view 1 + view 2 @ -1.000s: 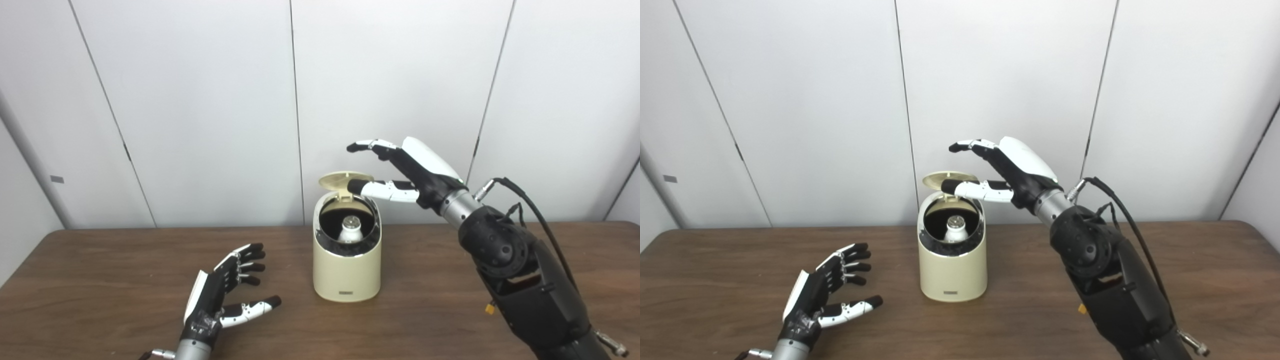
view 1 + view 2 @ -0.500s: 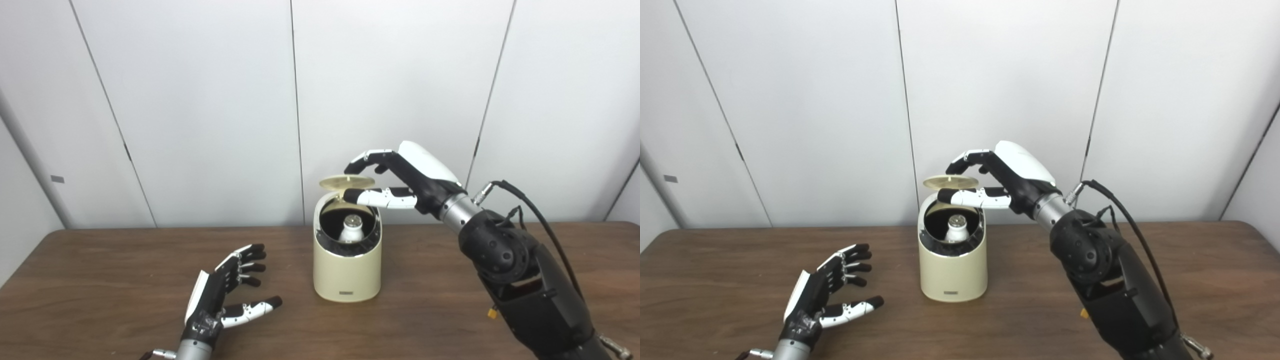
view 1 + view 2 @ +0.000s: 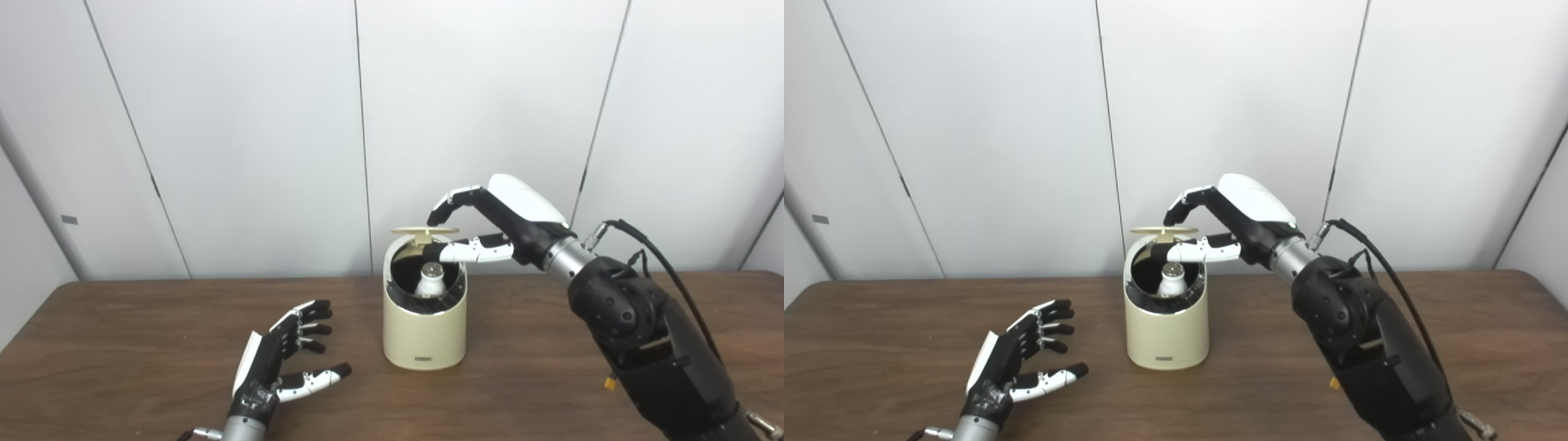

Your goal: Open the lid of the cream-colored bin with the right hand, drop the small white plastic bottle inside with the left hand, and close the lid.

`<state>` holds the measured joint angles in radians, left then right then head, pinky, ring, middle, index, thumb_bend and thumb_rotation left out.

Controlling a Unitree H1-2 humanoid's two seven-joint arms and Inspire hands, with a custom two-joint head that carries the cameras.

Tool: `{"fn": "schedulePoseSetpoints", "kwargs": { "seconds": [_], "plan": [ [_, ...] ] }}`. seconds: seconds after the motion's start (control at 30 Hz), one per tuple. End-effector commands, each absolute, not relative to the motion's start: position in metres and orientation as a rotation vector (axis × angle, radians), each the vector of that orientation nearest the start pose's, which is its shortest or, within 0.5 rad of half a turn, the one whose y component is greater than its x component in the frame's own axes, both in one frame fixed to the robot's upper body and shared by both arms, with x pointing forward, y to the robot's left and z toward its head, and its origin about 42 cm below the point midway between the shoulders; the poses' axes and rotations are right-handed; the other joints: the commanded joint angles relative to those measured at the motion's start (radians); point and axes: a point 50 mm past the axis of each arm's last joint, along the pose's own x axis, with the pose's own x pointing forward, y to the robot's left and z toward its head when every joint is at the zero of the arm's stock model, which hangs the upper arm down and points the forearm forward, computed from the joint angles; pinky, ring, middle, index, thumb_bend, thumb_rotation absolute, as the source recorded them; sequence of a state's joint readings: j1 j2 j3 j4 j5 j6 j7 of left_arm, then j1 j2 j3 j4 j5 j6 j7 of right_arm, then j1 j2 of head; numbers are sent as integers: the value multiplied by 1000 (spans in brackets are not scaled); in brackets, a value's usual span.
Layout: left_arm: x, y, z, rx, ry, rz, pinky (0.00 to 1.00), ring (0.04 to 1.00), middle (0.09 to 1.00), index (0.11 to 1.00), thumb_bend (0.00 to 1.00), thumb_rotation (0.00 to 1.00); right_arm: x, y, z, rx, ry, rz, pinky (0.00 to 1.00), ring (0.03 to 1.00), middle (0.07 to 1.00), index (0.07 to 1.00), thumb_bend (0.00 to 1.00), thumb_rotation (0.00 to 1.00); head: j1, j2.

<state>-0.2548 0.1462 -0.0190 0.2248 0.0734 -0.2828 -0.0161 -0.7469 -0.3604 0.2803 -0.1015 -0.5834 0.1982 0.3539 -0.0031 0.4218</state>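
Right hand (image 3: pixel 502 217) over bin (image 3: pixel 424 324) rim, fingers curled down onto raised lid (image 3: pixel 424 231), thumb beneath lid edge, pushing it down. Lid near level above opening. Bottle (image 3: pixel 430 280) upright inside bin. Left hand (image 3: pixel 278 358) spread, empty, low over worktop (image 3: pixel 122 343), well apart from bin.

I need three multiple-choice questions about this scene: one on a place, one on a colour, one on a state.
1. Where is the small white plastic bottle?
A. on the brown wooden table
B. inside the cream-colored bin
C. in the left hand

2. What colour is the bin?
A. cream
B. blue
C. red

3. How is the left hand?
A. open, holding nothing
B. shut on the bottle
C. pressing the lid

Key: 1 B, its cap shows through the bin's open top; 2 A, the body is cream; 3 A, its fingers are spread above the table.
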Motion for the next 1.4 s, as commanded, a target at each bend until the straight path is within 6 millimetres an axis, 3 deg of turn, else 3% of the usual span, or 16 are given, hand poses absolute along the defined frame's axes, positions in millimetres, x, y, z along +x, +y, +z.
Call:
{"fn": "schedulePoseSetpoints", "kwargs": {
  "seconds": [0.0, 0.17, 0.3, 0.57, 0.87, 1.2, 1.37],
  "plan": [
    [371, 235, 156, 218, -378, -93, 584, 702, 778, 805, 735, 0, 429, -175, 381, -1126, -598, 306, 797, 834, 677, 616, 628, 761, 1, 2],
    [371, 233, 155, 216, -370, -88, 593, 712, 777, 806, 734, 0, 429, -174, 379, -1191, -567, 369, 806, 852, 679, 638, 662, 807, 6, 7],
    [371, 230, 156, 217, -369, -89, 597, 718, 783, 809, 732, 0, 426, -172, 377, -1226, -549, 407, 876, 869, 687, 646, 693, 800, 12, 11],
    [372, 228, 157, 228, -361, -78, 590, 714, 781, 807, 747, 0, 422, -167, 372, -1279, -551, 445, 815, 819, 672, 647, 679, 745, 23, 22],
    [373, 228, 158, 224, -354, -74, 591, 718, 784, 806, 749, 0, 421, -165, 363, -1315, -520, 483, 891, 846, 695, 663, 690, 779, 32, 32],
    [374, 227, 161, 229, -359, -75, 592, 714, 784, 804, 752, 6, 417, -161, 356, -1337, -515, 515, 893, 848, 708, 669, 685, 752, 37, 46],
    [373, 226, 161, 232, -358, -77, 591, 710, 784, 803, 750, 10, 417, -160, 352, -1398, -536, 519, 892, 850, 705, 668, 712, 787, 40, 52]
  ]
}}
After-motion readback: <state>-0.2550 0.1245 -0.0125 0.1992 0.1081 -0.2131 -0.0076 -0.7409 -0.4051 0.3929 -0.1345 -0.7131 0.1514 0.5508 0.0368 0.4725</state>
